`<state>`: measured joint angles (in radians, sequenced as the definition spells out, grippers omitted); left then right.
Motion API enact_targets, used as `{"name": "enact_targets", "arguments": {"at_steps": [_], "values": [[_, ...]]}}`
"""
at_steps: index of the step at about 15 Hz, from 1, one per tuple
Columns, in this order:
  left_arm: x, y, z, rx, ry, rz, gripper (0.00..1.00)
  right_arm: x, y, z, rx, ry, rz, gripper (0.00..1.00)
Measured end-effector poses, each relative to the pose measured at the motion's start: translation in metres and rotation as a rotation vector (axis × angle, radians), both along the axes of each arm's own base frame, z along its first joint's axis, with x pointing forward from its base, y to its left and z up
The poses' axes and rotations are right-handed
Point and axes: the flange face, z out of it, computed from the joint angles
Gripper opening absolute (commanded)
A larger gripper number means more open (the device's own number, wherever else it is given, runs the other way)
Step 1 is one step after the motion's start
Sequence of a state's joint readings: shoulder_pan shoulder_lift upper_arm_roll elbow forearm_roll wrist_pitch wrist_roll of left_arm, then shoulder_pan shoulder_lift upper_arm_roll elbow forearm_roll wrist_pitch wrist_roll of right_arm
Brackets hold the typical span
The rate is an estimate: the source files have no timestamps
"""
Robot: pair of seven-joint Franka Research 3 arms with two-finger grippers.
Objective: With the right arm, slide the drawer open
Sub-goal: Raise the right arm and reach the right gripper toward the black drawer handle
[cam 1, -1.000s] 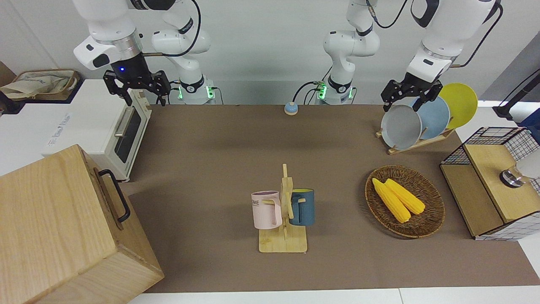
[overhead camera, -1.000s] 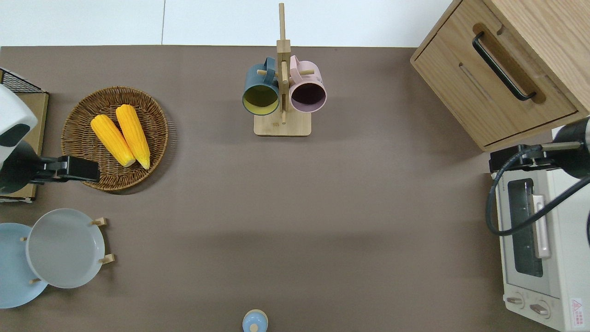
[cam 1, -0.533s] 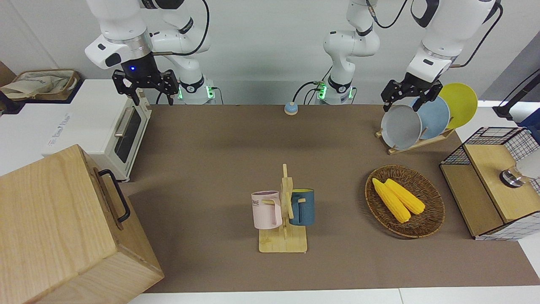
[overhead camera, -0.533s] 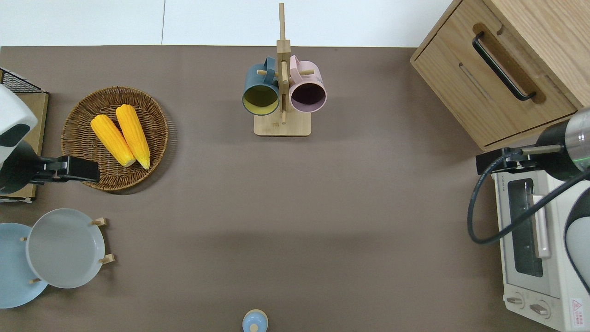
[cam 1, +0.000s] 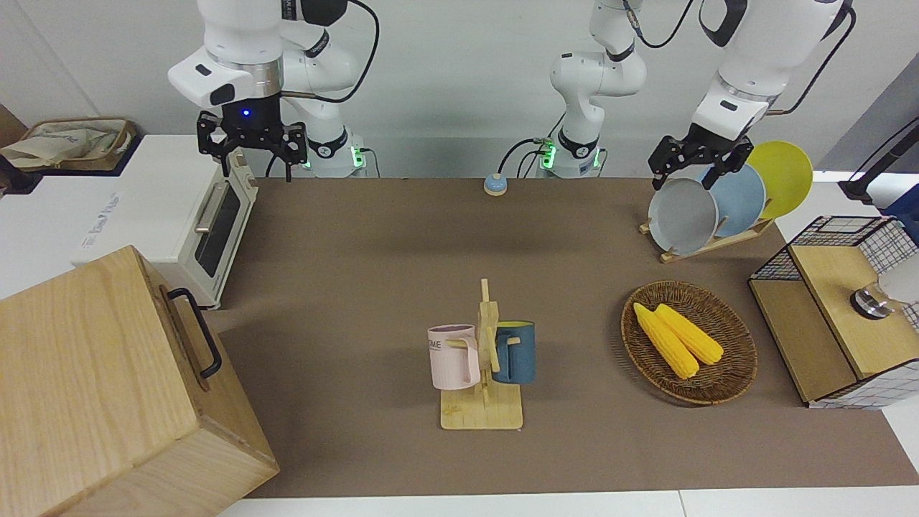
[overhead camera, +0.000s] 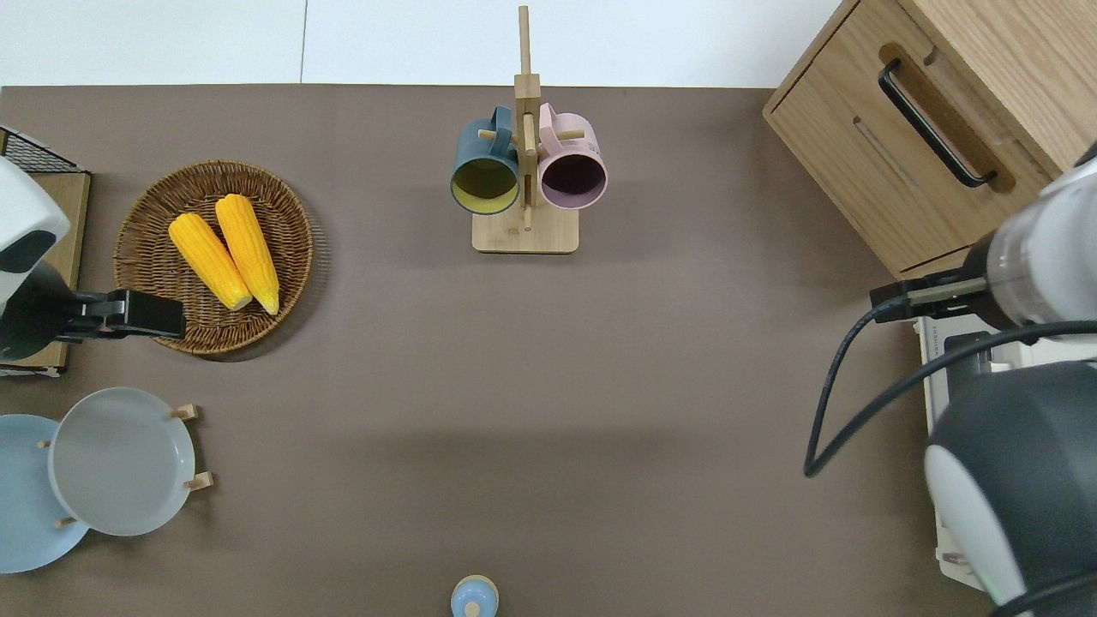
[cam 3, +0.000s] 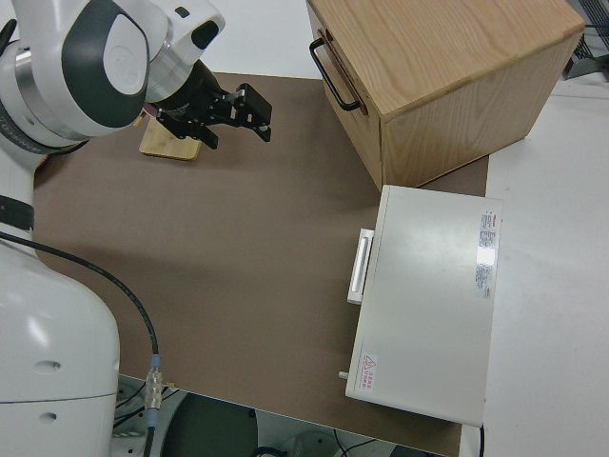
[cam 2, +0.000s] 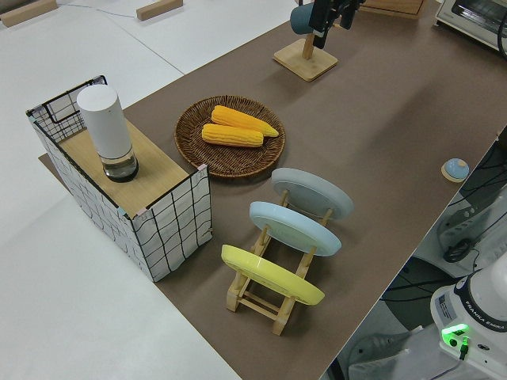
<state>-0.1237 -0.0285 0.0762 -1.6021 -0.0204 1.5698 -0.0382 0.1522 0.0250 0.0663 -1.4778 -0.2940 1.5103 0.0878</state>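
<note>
- Right gripper [cam 1: 252,153] hangs in the air with its fingers spread apart and nothing between them, a blue light glowing on its wrist; it is up near the corner of the white toaster oven [cam 1: 188,215], at the right arm's end of the table [cam 1: 373,244].
- The drawer [overhead camera: 908,158] sits closed in the big light-wood box [cam 1: 108,388], its black bar handle [overhead camera: 932,122] untouched; the box stands farther from the robots than the toaster oven, well apart from the gripper.
- Writing: the pink mug [cam 1: 454,357] shows letters that look like "ME"; the oven carries a red warning sticker, too small to read.
- The left arm is parked, and its gripper [cam 1: 693,161] stands open.
- Count: two mugs on the wooden mug rack [cam 1: 484,380], the pink one and a dark blue mug [cam 1: 517,352].
- Two corn cobs [cam 1: 675,339] lie side by side in one round wicker basket [cam 1: 732,373].
- Three plates stand in a wooden rack [cam 2: 269,297]: grey, light blue, yellow.
- One wood-and-wire-mesh cabinet [cam 2: 150,214] with a white cylinder [cam 2: 107,131] standing on it, at the left arm's end.
- One small blue button [cam 1: 495,184] lies near the robots' bases.
</note>
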Motion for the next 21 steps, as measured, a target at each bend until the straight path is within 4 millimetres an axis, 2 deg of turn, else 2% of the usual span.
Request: {"name": "enact_targets", "arguments": {"at_steps": [3,9,13,16,21], "values": [[0.0,0.0,0.0,0.0,0.0,0.0,1.0,0.005,0.02,-0.012,-0.111,-0.005,0.049,0.981],[0.0,0.0,0.0,0.0,0.0,0.0,1.0,0.024,0.054,-0.063,-0.398,0.011,0.164,0.977],[0.0,0.0,0.0,0.0,0.0,0.0,1.0,0.034,0.065,-0.078,-0.542,0.0,0.211,0.977],[0.0,0.0,0.0,0.0,0.0,0.0,1.0,0.044,0.073,-0.097,-0.631,-0.007,0.236,0.977],[0.0,0.0,0.0,0.0,0.0,0.0,1.0,0.067,0.084,-0.15,-0.837,-0.044,0.266,0.973]]}}
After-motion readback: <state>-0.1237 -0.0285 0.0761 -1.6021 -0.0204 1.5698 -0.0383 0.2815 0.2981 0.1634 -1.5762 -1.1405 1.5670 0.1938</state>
